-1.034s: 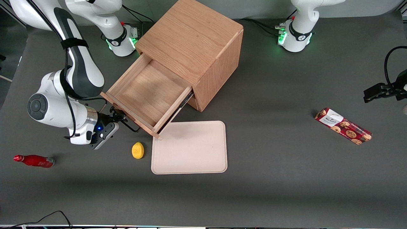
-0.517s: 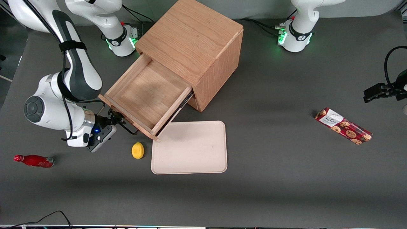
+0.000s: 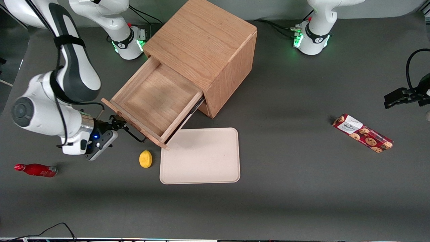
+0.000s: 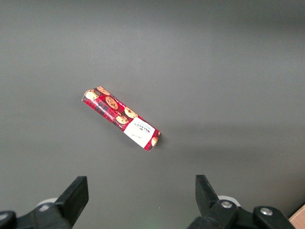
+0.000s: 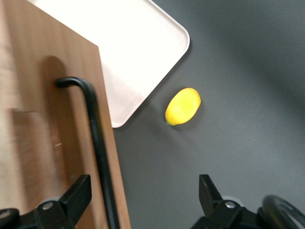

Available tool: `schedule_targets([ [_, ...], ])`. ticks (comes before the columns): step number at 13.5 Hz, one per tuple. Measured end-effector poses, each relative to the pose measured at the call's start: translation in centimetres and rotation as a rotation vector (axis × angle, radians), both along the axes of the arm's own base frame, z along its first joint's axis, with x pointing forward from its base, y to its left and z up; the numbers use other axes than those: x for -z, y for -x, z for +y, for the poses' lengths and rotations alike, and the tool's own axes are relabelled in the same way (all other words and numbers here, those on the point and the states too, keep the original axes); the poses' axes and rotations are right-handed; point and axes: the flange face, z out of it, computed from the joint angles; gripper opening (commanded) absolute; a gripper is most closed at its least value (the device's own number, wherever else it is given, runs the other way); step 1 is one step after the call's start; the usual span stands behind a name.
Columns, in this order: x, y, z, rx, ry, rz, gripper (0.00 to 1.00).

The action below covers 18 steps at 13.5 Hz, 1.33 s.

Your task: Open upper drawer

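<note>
While the upper drawer [image 3: 153, 101] stands pulled far out at the frame's upper left, the task looks essentially done; the gripper [image 3: 118, 123] hangs released, fingers spread, beside its black handle [image 5: 95, 138].

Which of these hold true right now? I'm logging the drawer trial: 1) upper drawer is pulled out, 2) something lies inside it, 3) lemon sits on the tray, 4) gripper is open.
1) The upper drawer is pulled out of the cabinet: true.
2) Something lies inside it: false, only its bare wooden floor shows.
3) The lemon sits on the tray: false, it lies on the table beside the tray.
4) The gripper is open: true, fingers spread, in front of the drawer's black handle.
</note>
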Motion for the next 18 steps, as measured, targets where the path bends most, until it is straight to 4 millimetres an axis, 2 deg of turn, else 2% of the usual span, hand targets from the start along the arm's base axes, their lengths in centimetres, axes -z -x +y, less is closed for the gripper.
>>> schedule_targets([
  [2, -3.4, 0.2, -0.3, 0.02, -0.001, -0.015, 1.0],
  [5, -8.8, 1.9, -1.7, 0.143, 0.06, -0.045, 1.0],
  [10, -15.4, 6.9, -3.9, 0.426, 0.215, 0.004, 1.0],
  [13, -19.3, 10.1, -8.0, 0.533, 0.212, -0.016, 1.0],
  [16, -21.6, 13.0, -11.9, 0.605, 0.202, -0.006, 1.0],
  [18, -21.5, 13.4, -13.1, 0.661, 0.201, 0.005, 1.0],
])
